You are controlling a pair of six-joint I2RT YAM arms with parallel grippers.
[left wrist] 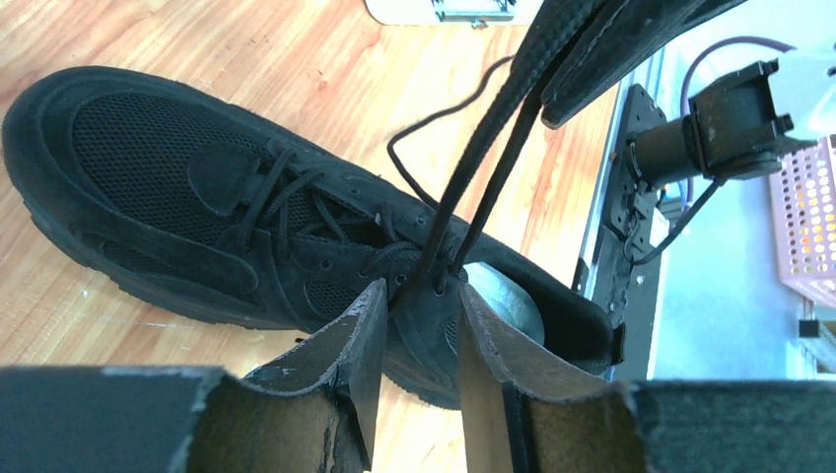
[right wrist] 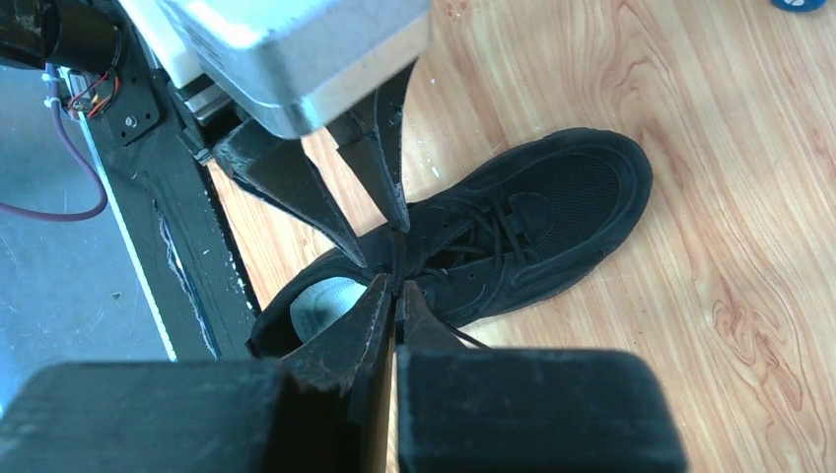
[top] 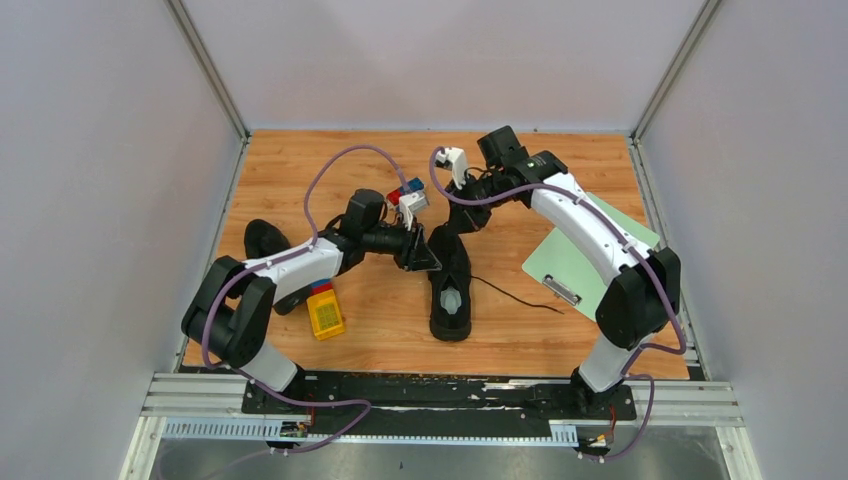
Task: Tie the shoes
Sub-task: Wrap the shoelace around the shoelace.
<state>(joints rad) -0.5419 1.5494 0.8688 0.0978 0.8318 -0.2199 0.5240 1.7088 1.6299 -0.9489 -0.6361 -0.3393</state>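
One black shoe [top: 450,300] lies at the centre of the top view, heel toward the bottom edge, its laces [left wrist: 493,168] running up into the clenched right gripper [right wrist: 394,288], the left gripper [left wrist: 422,301] unclenched, fingers [left wrist: 363,330] either side of them; the other shoe [top: 263,238] sits left of centre.

Light is thrown evenly from overhead, so only soft shadows are cast on the desk [top: 380,340]. Detail in the black shoe [left wrist: 168,168] is mostly swallowed; the lace [left wrist: 503,163] is only picked out against bright wood. The left end effector [left wrist: 419,305] and right end effector [right wrist: 394,286] are blurred up close at the bottom edges.
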